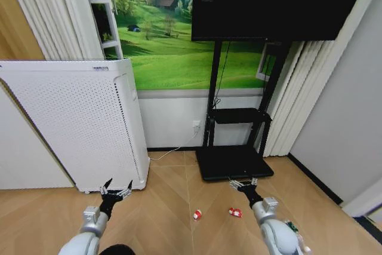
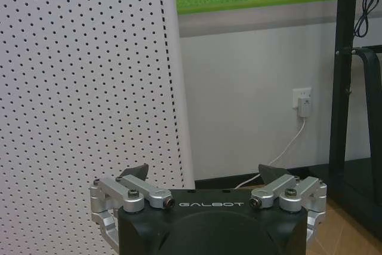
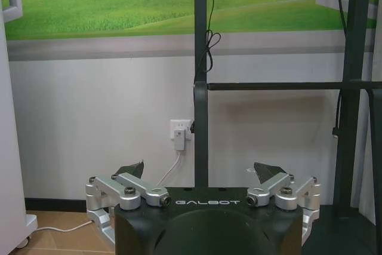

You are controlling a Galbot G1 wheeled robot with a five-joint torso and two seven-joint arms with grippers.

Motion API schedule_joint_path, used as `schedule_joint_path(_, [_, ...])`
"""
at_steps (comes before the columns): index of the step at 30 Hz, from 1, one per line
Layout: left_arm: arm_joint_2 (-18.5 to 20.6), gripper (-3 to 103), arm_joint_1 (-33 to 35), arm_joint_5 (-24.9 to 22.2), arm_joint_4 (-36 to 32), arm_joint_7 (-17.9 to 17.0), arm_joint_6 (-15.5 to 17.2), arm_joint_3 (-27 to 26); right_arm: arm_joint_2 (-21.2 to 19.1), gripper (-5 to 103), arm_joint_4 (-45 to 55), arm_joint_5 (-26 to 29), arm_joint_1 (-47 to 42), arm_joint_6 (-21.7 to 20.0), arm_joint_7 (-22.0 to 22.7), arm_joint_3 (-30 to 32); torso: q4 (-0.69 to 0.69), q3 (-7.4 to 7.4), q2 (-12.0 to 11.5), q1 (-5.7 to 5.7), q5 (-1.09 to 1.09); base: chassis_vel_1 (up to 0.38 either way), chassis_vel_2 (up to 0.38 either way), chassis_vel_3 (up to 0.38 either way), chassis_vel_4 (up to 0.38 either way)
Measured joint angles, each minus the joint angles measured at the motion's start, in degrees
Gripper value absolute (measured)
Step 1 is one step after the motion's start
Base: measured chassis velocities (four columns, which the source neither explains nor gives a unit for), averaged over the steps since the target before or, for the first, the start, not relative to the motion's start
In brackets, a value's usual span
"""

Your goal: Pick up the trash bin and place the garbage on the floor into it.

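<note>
Both sets of jaws are standing spread wide with nothing between them: the left gripper (image 1: pixel 116 188) is hanging low in front of the white perforated appliance (image 1: pixel 77 123), and the right gripper (image 1: pixel 243 183) is hovering just over the front edge of the black TV stand base (image 1: pixel 234 162). Down at the bottom edge of the head view, right beside the left arm, a rounded black shape is peeking in that may be the trash bin (image 1: pixel 116 249); too little of it is showing for me to be sure. If it is, I am judging it as a light, stiff plastic shell, smooth and a bit slippery, so the rim looks like the sensible place to pinch. Two pieces of the garbage are lying on the floor (image 1: pixel 167 219), a small red-and-white piece (image 1: pixel 197 214) and a second red-and-white piece (image 1: pixel 235 212), set a little apart between the two arms; something with a green label (image 1: pixel 292 226) is showing half hidden behind the right arm. These are looking tiny, light and probably crushable, calling for a gentle grip across the middle. The parquet is looking smooth, with pale herringbone boards, so the litter may skid if nudged. The appliance is showing a matte, dotted face; the stand is dark metal.
</note>
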Motion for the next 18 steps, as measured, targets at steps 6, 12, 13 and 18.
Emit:
schedule_joint_path(6, [-0.21, 100, 0.07, 0.32, -0.09, 0.01, 0.0, 0.01, -0.13, 100, -0.2, 0.26, 0.06, 0.14, -0.06, 0.01, 0.01, -0.69, -1.04, -0.35, 0.0, 0.014, -0.073, -0.006, 0.069])
schedule_joint_path(12, [-0.32, 100, 0.03, 0.49, -0.14, 0.04, 0.0, 0.01, -0.27, 100, -0.41, 0.49, 0.13, 0.37, -0.15, 0.16, 0.0, -1.6, -2.49, -0.88, 0.0, 0.006, -0.07, 0.002, 0.074])
schedule_joint_path(13, [-0.33, 100, 0.02, 0.56, -0.18, 0.04, 0.0, 0.01, -0.27, 100, -0.43, 0.53, 0.14, 0.4, -0.16, 0.17, 0.0, -1.77, -2.77, -0.98, 0.0, -0.008, -0.07, -0.007, 0.047])
schedule_joint_path(18, [-0.49, 100, 0.06, 0.84, -0.27, 0.04, 0.0, 0.06, -0.29, 100, -0.45, 0.7, 0.13, 0.5, -0.16, 0.24, 0.01, -2.49, -3.79, -1.29, 0.0, 0.001, -0.062, 0.0, 0.058])
